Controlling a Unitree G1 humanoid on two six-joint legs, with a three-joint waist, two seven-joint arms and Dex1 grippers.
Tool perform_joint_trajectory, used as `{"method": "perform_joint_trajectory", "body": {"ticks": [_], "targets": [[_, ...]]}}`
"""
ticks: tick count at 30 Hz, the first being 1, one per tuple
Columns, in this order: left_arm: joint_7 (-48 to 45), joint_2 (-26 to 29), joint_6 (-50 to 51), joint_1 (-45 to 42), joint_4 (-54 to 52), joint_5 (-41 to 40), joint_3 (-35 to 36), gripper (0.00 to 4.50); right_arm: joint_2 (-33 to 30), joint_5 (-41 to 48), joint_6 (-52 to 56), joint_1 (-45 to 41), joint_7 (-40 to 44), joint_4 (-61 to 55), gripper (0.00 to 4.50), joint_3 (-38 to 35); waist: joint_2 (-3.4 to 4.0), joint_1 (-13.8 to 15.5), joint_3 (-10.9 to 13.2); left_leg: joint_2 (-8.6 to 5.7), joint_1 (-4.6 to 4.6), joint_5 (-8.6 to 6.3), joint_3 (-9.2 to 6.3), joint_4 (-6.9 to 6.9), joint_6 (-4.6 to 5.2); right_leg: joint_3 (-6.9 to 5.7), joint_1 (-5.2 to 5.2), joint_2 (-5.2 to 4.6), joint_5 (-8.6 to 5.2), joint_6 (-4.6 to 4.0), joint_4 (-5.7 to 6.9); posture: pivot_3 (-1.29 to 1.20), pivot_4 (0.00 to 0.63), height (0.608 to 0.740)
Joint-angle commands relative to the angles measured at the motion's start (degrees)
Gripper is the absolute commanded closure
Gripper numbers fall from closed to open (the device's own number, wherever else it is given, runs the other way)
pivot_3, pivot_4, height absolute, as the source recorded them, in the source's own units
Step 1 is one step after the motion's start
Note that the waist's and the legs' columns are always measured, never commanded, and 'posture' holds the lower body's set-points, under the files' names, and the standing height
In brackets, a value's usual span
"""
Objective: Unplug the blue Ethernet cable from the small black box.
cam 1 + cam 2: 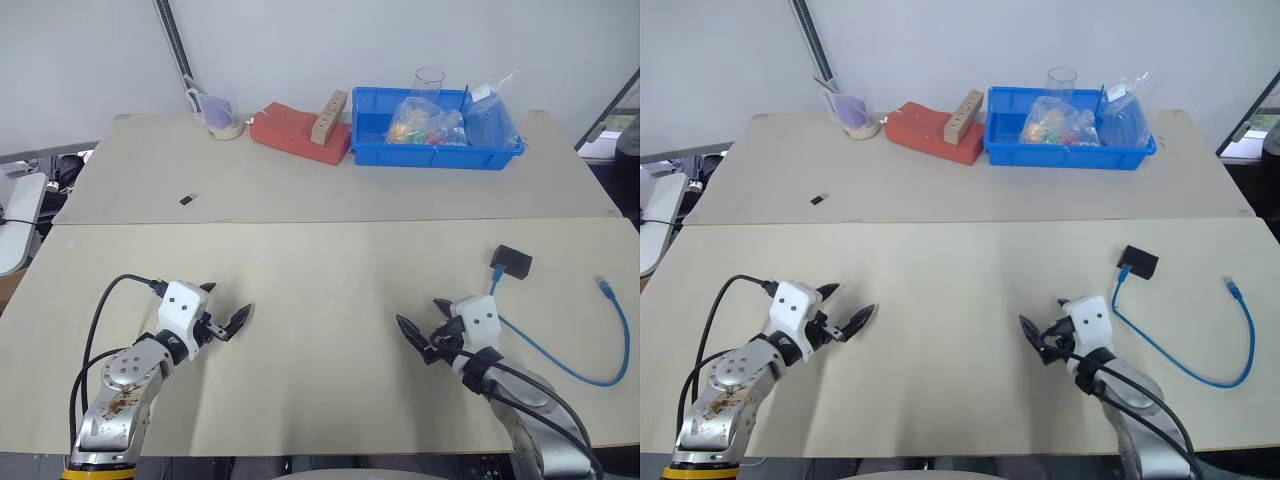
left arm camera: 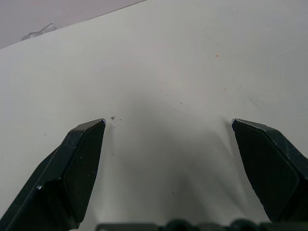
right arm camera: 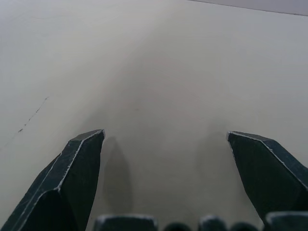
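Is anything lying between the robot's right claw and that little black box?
Only the blue Ethernet cable, seen in the head views, between right gripper and small black box.

A: What is lying on the beige table (image 1: 300,270)?

B: Near its right edge, the small black box (image 1: 512,262) is lying with the blue Ethernet cable (image 1: 600,350) curling beside it.

A: And at the far edge?

B: A blue bin (image 1: 436,150), a red block (image 1: 298,133) and a small cup (image 1: 222,118) are sitting there.

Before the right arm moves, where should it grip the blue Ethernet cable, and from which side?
Probably at the plug end of the blue Ethernet cable, where it enters the small black box. Come from the robot's side of the box: the cord leaves that edge toward the open right gripper.
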Motion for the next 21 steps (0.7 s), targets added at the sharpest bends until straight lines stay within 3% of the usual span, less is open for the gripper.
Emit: {"method": "perform_joint_trajectory", "body": {"ticks": [1, 5, 11, 16, 21], "targets": [[0.4, 0.0, 0.5, -1.4, -0.7, -0.3, 0.1, 0.03, 0.6, -0.5, -0.6, -0.9, -1.5, -1.5, 0.00, -0.2, 0.00, 0.0, 0.0, 0.00, 0.00, 0.00, 0.00, 0.00, 0.00, 0.00, 0.00, 0.00, 0.00, 0.00, 0.00, 0.00, 0.150, 0.740], [-3.4, 0.0, 1.2, -5.3, -1.2, -3.5, -1.3, 0.03, 1.7, -0.8, 3.1, 0.7, -6.1, -8.0, 0.00, -3.2, 0.02, 0.3, 0.0, -0.03, -0.05, 0.01, -0.03, 0.01, -0.01, -0.02, -0.01, 0.00, 0.00, 0.00, 0.01, 0.00, 0.150, 0.740], [-19.9, 5.8, 5.1, -19.8, -2.4, -10.0, -8.9, 0.03, 2.1, -1.2, 7.1, 3.5, -11.7, -13.1, 0.00, -12.6, 0.00, 0.7, 0.0, -0.22, -0.12, 0.04, -0.05, 0.02, -0.07, -0.07, -0.02, 0.00, 0.00, 0.01, -0.02, 0.00, 0.150, 0.740], [-30.7, 5.2, 7.7, -36.4, 1.7, -13.6, -15.4, 0.03, 1.7, -3.0, 8.9, 1.4, -15.4, -9.9, 0.00, -17.5, 0.12, 0.3, -0.1, -0.37, -0.17, 0.08, 0.03, 0.08, -0.10, -0.09, 0.02, 0.02, -0.03, 0.05, -0.01, 0.00, 0.150, 0.740], [-37.7, 4.3, 7.3, -44.6, 5.6, -15.2, -18.0, 0.03, 3.1, -0.5, 12.2, -5.8, -16.6, -1.6, 0.00, -18.5, 0.18, -0.6, -0.1, -0.38, -0.16, 0.09, -0.04, 0.08, -0.09, 0.18, 0.01, 0.26, -0.04, 0.06, -0.02, 0.00, 0.150, 0.740]]}}
